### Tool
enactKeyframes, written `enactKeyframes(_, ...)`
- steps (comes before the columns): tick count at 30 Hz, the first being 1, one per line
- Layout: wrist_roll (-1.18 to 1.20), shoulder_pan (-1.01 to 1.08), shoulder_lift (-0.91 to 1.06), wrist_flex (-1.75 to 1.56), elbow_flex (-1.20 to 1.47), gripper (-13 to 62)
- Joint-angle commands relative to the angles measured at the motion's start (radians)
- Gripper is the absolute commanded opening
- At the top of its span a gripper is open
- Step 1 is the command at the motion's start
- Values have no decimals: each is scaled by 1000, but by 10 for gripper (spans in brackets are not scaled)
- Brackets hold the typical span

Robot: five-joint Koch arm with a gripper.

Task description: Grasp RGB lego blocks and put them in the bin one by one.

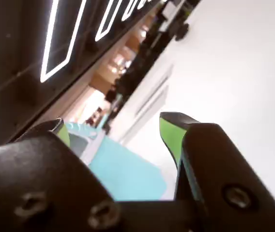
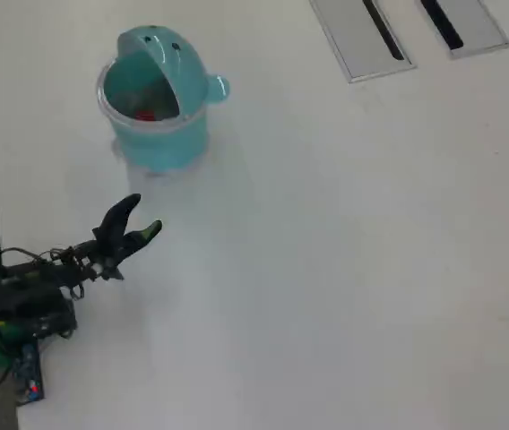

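The light teal bin [image 2: 160, 134] stands upright near the far left of the white table in the overhead view, its domed lid [image 2: 160, 55] flipped up and back, two dark dots showing, a small knob [image 2: 219, 87] on its right side. Inside I see a red lego block [image 2: 145, 115]. From my wrist view the bin [image 1: 123, 169] lies just ahead.

From my seat the bin [image 2: 160, 134] reads as smooth teal plastic with a soft sheen and a clearer, translucent rim. The table [image 2: 344, 269] looks matt white and even. My gripper [image 1: 113, 128] shows matt black plastic, slightly grainy, with green-faced fingertips [image 1: 170, 135]. The grey panels [image 2: 358, 36] look like brushed metal.
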Motion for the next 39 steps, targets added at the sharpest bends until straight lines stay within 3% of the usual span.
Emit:
enactKeyframes(1, 80, 29, 74, -166, -23, 338)
enactKeyframes(29, 377, 265, 72, -334, 388, 338)
enactKeyframes(39, 383, 351, 72, -123, 403, 355)
